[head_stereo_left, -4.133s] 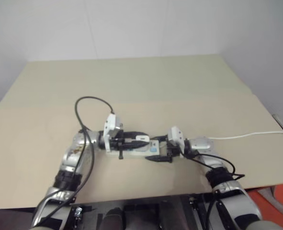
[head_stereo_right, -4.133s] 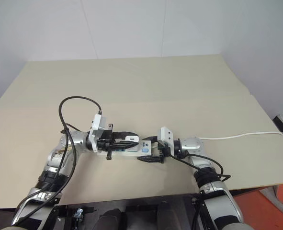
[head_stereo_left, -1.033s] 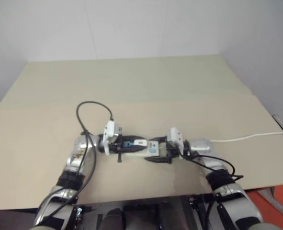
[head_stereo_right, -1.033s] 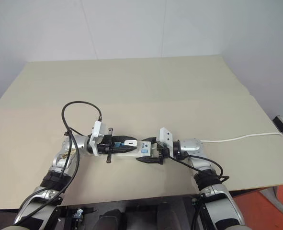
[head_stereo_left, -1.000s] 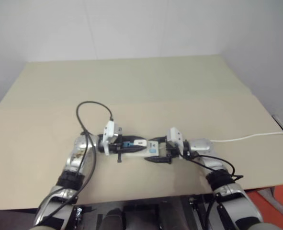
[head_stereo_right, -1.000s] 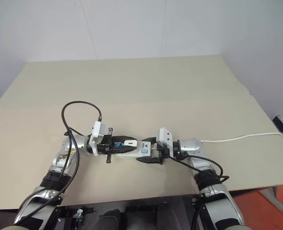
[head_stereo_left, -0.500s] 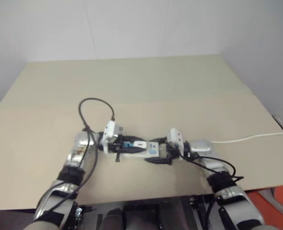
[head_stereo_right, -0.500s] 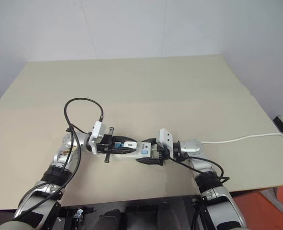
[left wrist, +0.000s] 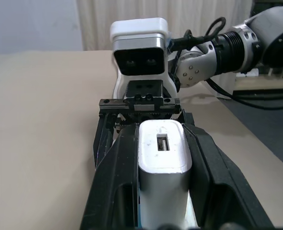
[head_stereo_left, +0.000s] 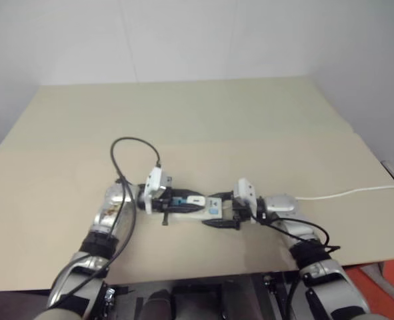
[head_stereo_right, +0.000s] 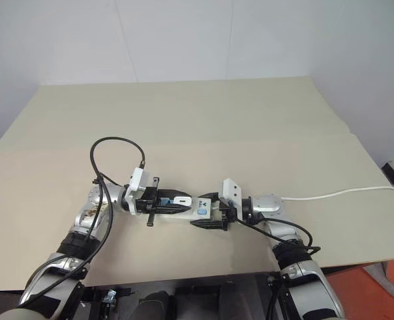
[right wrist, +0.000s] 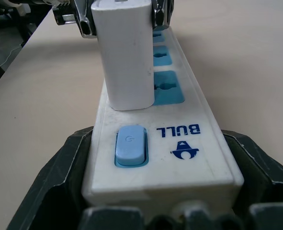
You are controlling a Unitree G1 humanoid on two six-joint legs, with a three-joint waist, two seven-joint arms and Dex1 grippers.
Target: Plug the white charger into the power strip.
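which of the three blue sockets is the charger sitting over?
Hard to say exactly: in the right wrist view the white charger partly covers the socket nearest the switch, not squarely over any.

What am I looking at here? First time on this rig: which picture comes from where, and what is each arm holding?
Two wide pictures come from the robot's head, looking down on a beige table. The close-ups come from a camera on each wrist. The left gripper has its black fingers shut on the white charger. The right gripper clasps the switch end of the power strip, which lies on the table with a thin white cord trailing away. The charger sits over the strip by its blue sockets; whether it is seated, I cannot tell.
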